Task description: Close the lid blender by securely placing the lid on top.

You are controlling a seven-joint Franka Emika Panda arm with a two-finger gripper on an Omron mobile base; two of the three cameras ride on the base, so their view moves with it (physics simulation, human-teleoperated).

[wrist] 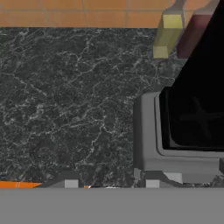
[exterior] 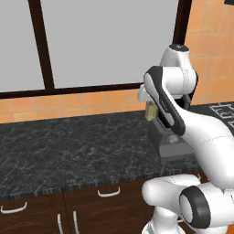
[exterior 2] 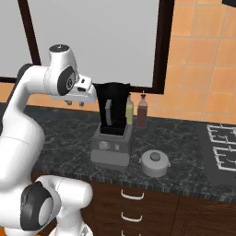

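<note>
The blender [exterior 2: 113, 113] is a dark jar with a side handle on a grey boxy base [exterior 2: 110, 151], standing on the black marble counter. Its top is uncovered. The light-grey round lid [exterior 2: 155, 162] with a small centre knob lies flat on the counter just right of the base. My gripper [exterior 2: 75, 103] hangs up at jar-top height, left of the jar and apart from it, open and holding nothing. The hand view looks down past the spread fingertips [wrist: 70, 181] at the counter, with the jar's dark opening [wrist: 197, 113] and the base's edge [wrist: 146, 131] to the right.
A yellowish bottle [exterior 2: 129, 110] and a dark red bottle [exterior 2: 142, 113] stand behind the blender against the orange tiled wall. A stove [exterior 2: 221, 150] takes up the counter's right end. My arm hides most of the blender [exterior: 176, 148] in the left base view.
</note>
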